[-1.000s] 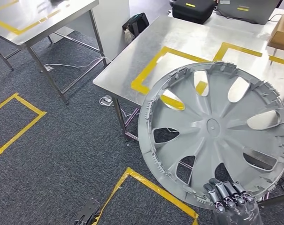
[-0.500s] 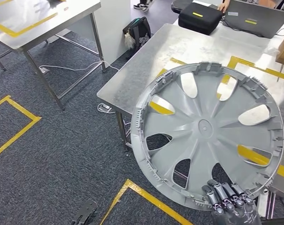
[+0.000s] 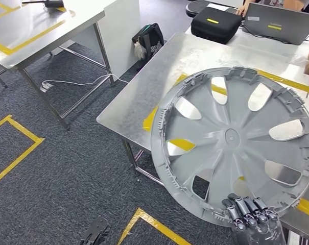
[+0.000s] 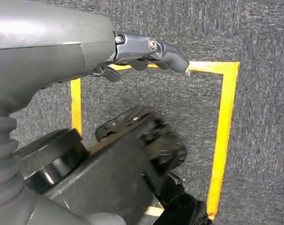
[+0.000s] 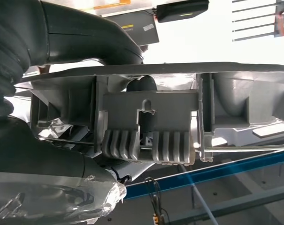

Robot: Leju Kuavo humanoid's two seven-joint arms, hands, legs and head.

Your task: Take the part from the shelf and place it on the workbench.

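Since the earlier frame, the hubcap (image 3: pixel 233 145), gripped at its lower rim by the right robot hand (image 3: pixel 248 212), has been carried further over the desk (image 3: pixel 145 97); lowering remains. Left robot hand (image 4: pixel 147 51) hangs empty, fingers apart.

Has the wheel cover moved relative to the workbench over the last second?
Yes. The wheel cover has come farther over the workbench: more of its openings now show tabletop instead of the carpet.
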